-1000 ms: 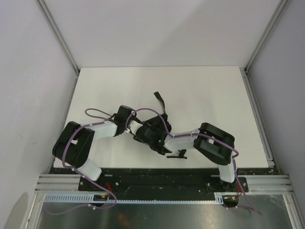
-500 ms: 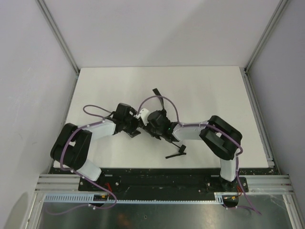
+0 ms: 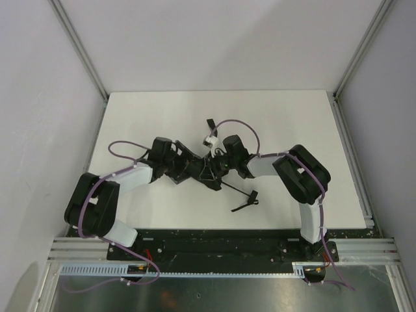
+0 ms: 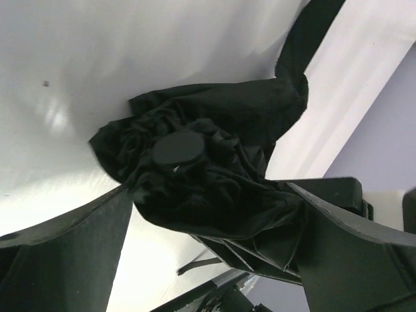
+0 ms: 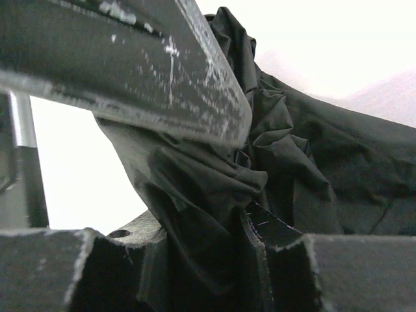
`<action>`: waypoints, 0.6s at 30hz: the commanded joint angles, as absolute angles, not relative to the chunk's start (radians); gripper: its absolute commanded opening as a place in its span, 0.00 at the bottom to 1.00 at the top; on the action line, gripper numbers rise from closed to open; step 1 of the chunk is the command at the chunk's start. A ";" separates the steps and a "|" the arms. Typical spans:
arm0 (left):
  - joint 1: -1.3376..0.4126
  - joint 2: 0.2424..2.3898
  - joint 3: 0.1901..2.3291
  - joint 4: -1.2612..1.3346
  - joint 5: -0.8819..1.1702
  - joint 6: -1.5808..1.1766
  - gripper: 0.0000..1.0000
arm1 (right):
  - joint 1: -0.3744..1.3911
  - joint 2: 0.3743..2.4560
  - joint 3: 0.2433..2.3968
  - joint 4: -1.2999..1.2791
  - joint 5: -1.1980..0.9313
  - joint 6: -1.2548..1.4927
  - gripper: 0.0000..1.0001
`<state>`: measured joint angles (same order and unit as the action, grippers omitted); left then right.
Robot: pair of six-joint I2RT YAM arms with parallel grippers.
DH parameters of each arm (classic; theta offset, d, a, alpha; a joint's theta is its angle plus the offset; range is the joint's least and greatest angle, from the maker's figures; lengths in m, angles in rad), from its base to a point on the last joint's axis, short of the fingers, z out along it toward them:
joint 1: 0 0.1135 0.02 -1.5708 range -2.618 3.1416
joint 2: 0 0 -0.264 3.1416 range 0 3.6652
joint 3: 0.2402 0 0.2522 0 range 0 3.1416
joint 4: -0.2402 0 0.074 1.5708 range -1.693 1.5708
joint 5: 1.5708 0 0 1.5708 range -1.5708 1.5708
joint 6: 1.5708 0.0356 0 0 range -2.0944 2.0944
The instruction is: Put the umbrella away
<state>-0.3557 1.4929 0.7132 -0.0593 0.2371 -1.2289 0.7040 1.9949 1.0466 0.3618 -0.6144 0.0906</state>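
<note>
the umbrella (image 4: 195, 162) is folded down but it's a messy wad between the wide-spread jaws of the left gripper (image 4: 209, 188); right gripper (image 5: 250, 182) pinches a fold of it, so I'd say the neat wrapping isn't done yet

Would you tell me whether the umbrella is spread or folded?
Folded: the umbrella has its fabric bunched in crumpled folds, not stretched taut.

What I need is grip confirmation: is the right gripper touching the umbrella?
Touching. The right wrist view shows black fabric of the umbrella bunched between the fingers of the right gripper.
</note>
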 commanded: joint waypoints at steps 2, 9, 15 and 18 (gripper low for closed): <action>-0.425 1.538 0.677 0.050 0.275 -1.252 0.99 | 0.687 2.091 1.010 0.199 -0.797 0.226 0.00; -0.461 1.600 0.587 0.067 0.204 -1.302 0.95 | 0.665 2.089 1.032 0.193 -0.851 0.270 0.00; -0.464 1.616 0.559 0.059 0.095 -1.272 0.80 | 0.671 2.036 1.034 0.201 -0.901 0.245 0.00; -0.464 1.635 0.574 0.072 0.076 -1.240 0.57 | 0.684 1.999 1.040 0.173 -0.906 0.189 0.00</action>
<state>-0.4519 1.5646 0.6079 0.1596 0.2115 -1.3228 0.6514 2.0289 1.0550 0.3405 -0.8288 0.2188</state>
